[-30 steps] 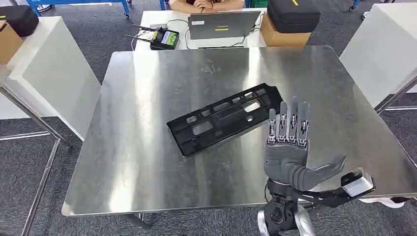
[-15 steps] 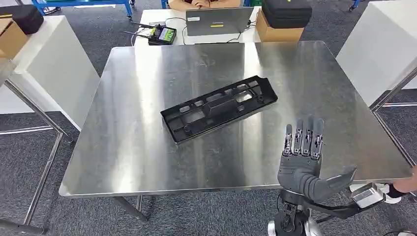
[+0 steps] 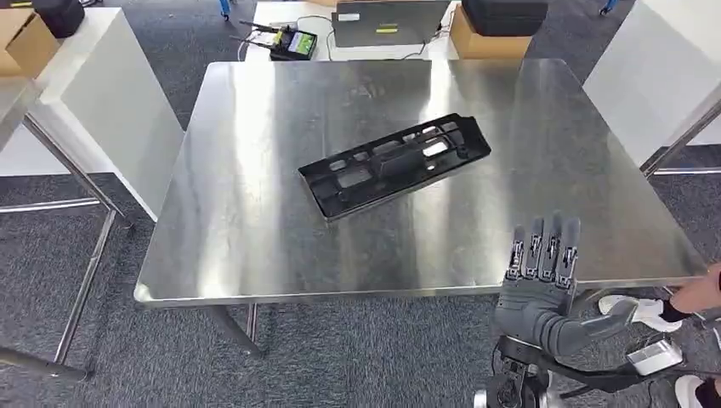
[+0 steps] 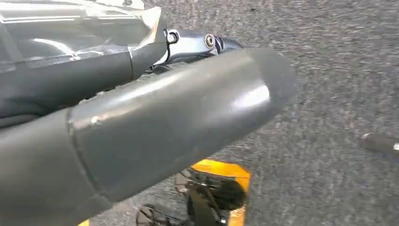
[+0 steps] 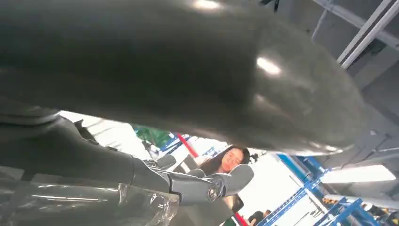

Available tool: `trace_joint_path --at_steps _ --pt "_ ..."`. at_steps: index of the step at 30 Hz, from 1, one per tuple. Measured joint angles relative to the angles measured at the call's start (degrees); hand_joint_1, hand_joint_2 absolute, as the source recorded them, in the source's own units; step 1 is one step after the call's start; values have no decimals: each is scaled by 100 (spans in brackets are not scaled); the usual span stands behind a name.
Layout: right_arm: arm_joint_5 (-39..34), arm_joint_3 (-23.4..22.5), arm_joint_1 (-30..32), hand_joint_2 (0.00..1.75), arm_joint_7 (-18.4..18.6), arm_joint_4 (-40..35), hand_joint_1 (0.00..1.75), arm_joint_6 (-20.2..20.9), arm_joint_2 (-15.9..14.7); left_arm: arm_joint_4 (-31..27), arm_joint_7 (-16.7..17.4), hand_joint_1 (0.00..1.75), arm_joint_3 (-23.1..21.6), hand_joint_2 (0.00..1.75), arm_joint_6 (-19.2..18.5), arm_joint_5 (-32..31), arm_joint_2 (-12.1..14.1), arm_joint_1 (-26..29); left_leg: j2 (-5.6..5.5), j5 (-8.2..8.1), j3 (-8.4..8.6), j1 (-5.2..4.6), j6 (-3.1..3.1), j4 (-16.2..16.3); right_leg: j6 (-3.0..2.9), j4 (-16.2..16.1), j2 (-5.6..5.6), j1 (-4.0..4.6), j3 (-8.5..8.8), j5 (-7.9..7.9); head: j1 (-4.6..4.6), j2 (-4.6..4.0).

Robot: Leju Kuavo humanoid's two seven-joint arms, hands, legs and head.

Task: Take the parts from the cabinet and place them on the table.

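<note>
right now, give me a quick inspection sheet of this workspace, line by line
surface: steel table, shiny, bare apart from one part.
job's things: black plastic part lies flat near the table's middle, set at a slant; cabinet not in view.
clutter: nothing seen on the table.
hands: right hand raised at the table's near right edge, fingers straight and apart, holding nothing; left hand seen close up over the carpet, its state unclear.
cables: wires beside a handheld controller on the far desk.
surroundings: laptop and cardboard box with a black case on the far desk; white tables at both sides; grey carpet; a person's shoe at lower right.
</note>
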Motion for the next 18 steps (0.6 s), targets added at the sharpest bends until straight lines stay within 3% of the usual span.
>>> trace_joint_path --at_steps 1,2,3,4,6,7,8,9,10,11,12,13,14,15,16,17,18 --pt "2 -2 -4 0 0 -2 0 0 0 0 2 0 -4 0 -2 0 0 0 -2 67 -65 -1 -13 1 20 -417 -1 16 322 110 2 0" --pt "2 -2 -5 0 0 -13 0 -2 0 0 0 0 -15 0 -4 0 -2 -1 -1 135 -107 -1 -29 8 -25 -965 -2 38 727 90 4 0" --pt "2 -4 -7 0 0 -33 0 0 2 0 0 0 -31 0 -4 0 -9 0 -12 194 -149 -33 -60 22 -77 -1471 -4 69 997 -28 9 0" --pt "0 -7 -3 0 0 -42 0 0 4 0 0 0 -37 0 -4 0 -9 2 -1 276 -129 -25 -92 -30 -92 -1474 -6 89 925 -19 -33 0" --pt "2 -11 -5 0 0 -44 0 0 9 0 0 0 -42 0 -7 0 -9 3 6 429 -114 -2 -146 -103 -171 -1482 -5 115 887 71 -2 0" --pt "2 -17 14 0 0 -44 0 -2 9 -2 0 0 -44 0 -7 0 -4 13 -9 513 -118 -31 -177 -155 -201 -1521 -11 44 849 165 -4 0" --pt "2 -20 14 0 0 -37 0 0 15 -15 0 0 -46 0 -4 0 31 13 -20 400 -179 19 -206 -123 -233 -1530 -40 -49 790 246 2 0" --pt "0 -24 11 0 4 -39 0 0 28 -17 2 0 -52 0 -4 0 17 22 -46 21 -254 34 -263 68 -265 -1524 -43 -35 714 321 -28 0" --pt "0 -28 14 0 4 -39 0 0 31 -17 0 0 -52 0 -4 0 17 30 -47 -428 -338 68 -316 458 -306 -1523 -53 -40 633 398 -55 0" --pt "0 -31 12 0 4 -39 0 -2 31 -17 2 0 -52 0 -4 0 17 32 -48 -761 -415 96 -359 897 -301 -1522 -57 -38 551 462 -52 0" --pt "0 -35 15 0 4 -39 0 -2 31 -17 2 0 -55 0 -4 0 17 31 -47 -953 -456 122 -400 1315 -299 -1519 -68 -39 466 533 -57 0" --pt "0 -37 16 0 4 -39 0 0 33 -17 2 0 -55 0 -4 0 17 31 -47 -935 -440 152 -430 1583 -287 -1512 -78 -42 378 596 -55 0" --pt "2 -39 25 0 4 -41 0 0 33 -17 2 0 -57 0 -11 -4 17 30 -46 -754 -326 192 -455 1658 -261 -1505 -82 -48 295 667 -59 0" --pt "2 -44 43 0 4 -44 0 0 31 -20 2 0 -57 0 -26 -9 17 29 -44 -561 -124 227 -470 1523 -234 -1496 -83 -57 237 734 -57 0" --pt "4 -48 69 0 2 -46 0 0 31 -20 0 0 -63 0 -31 -11 20 27 -45 -445 182 258 -488 1221 -196 -1485 -82 -69 157 788 -55 0" --pt "9 -52 94 0 0 -59 0 0 31 -20 0 0 -74 0 -42 -18 17 24 -49 -480 598 290 -513 759 -156 -1457 -77 -74 107 834 -59 0" --pt "15 -59 126 0 -2 -99 0 2 31 -17 -2 0 -79 0 -44 -31 9 16 -73 -617 1084 300 -534 263 -122 -1437 -77 -38 44 854 -74 0"
